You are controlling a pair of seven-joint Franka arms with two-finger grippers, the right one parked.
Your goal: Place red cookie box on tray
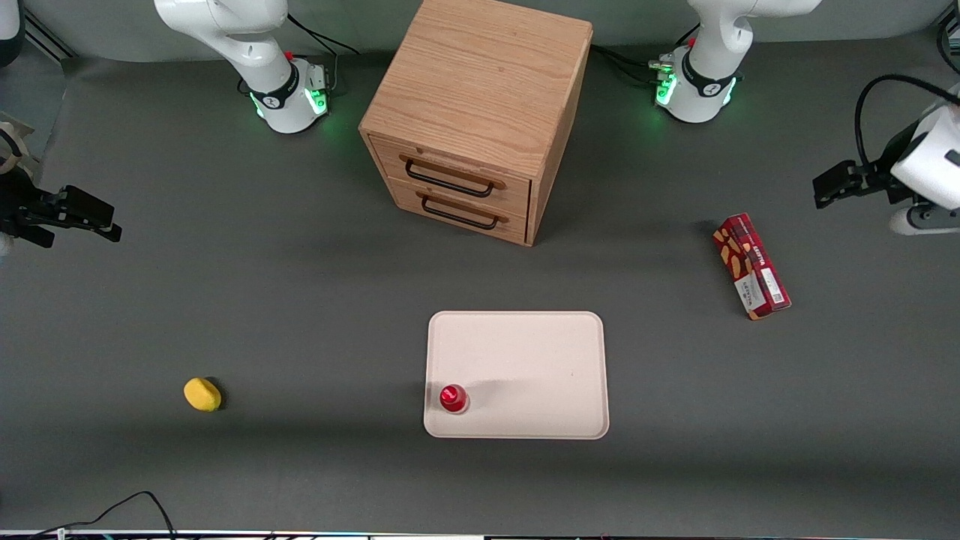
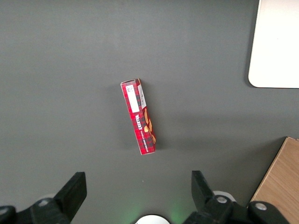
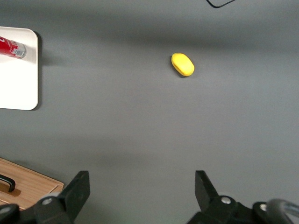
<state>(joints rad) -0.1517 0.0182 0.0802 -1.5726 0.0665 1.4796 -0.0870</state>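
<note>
My gripper (image 2: 135, 196) hangs with jaws open above the long red plaid cookie box (image 2: 139, 116), so I judge descending to grasp comes next.

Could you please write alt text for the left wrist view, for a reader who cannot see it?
The red cookie box lies flat on the dark grey table, with the open gripper above it, not touching. One corner of the beige tray and an edge of the wooden cabinet also show.
</note>
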